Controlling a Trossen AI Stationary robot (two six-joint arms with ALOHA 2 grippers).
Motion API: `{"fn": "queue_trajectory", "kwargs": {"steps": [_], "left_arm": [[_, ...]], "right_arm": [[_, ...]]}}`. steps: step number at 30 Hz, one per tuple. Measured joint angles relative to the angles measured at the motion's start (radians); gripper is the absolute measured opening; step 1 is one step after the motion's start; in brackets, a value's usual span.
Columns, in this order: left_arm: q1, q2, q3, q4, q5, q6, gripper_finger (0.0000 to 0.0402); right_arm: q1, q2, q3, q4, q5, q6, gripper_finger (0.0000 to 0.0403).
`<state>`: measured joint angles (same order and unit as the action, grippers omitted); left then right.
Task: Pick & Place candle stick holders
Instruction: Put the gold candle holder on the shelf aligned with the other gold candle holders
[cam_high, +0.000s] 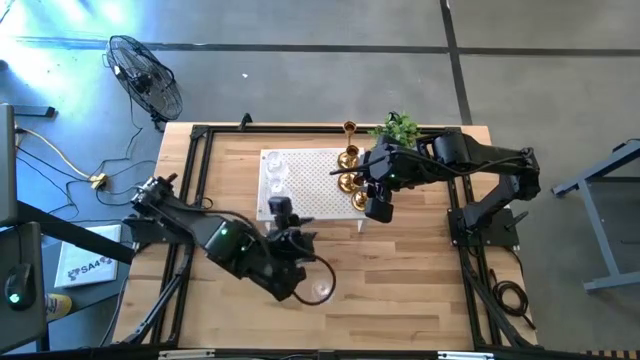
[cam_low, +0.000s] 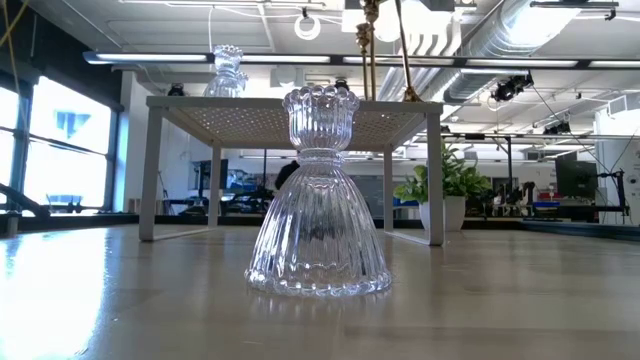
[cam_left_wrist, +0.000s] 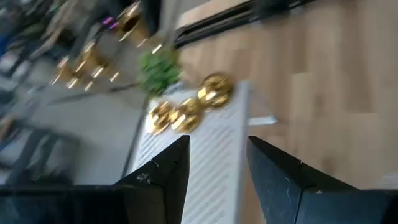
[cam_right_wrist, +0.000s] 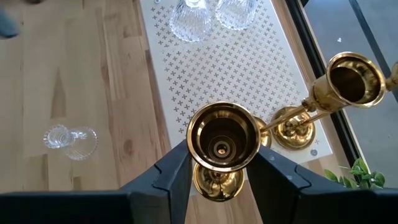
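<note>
A clear glass holder (cam_low: 320, 200) stands upright on its round base on the table (cam_high: 318, 288), near the front. Two more glass holders (cam_high: 276, 172) stand on the white perforated platform (cam_high: 310, 190). Gold holders (cam_high: 348, 170) stand along the platform's right side. My right gripper (cam_right_wrist: 219, 155) is open and points down over the nearest gold holder (cam_right_wrist: 222, 137), with one finger on each side of it. I cannot tell if they touch it. My left gripper (cam_left_wrist: 219, 162) is open and empty at the platform's near edge (cam_high: 283, 212).
A small green plant (cam_high: 398, 128) stands at the far right of the platform, close to my right arm. A tall gold holder (cam_right_wrist: 351, 78) stands beside the one under my right gripper. The black frame rails (cam_high: 200, 135) run along the table's edges.
</note>
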<state>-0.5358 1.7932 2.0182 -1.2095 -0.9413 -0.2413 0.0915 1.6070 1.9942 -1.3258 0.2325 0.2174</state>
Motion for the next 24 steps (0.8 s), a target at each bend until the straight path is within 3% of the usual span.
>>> {"fn": "queue_trajectory", "kwargs": {"steps": [4,8,13,19,24], "left_arm": [[0.004,-0.032,0.0,0.074,0.066,0.122,0.0154],[0.042,-0.079,0.0,0.108,0.096,0.126,0.0154],[0.107,-0.119,-0.015,0.224,0.287,0.207,0.0154],[0.203,-0.176,-0.182,0.48,0.557,0.346,0.0154],[0.296,-0.224,-0.378,0.636,0.645,0.345,0.0154]], "right_arm": [[0.0,0.0,0.0,-0.001,0.0,0.002,0.0138],[0.0,0.0,0.0,-0.001,0.0,0.002,0.0138],[0.0,0.0,0.0,-0.002,0.0,0.002,0.0138],[0.0,0.0,0.0,-0.002,0.0,0.002,0.0138],[0.0,0.0,0.0,-0.012,0.0,0.002,0.0138]]}}
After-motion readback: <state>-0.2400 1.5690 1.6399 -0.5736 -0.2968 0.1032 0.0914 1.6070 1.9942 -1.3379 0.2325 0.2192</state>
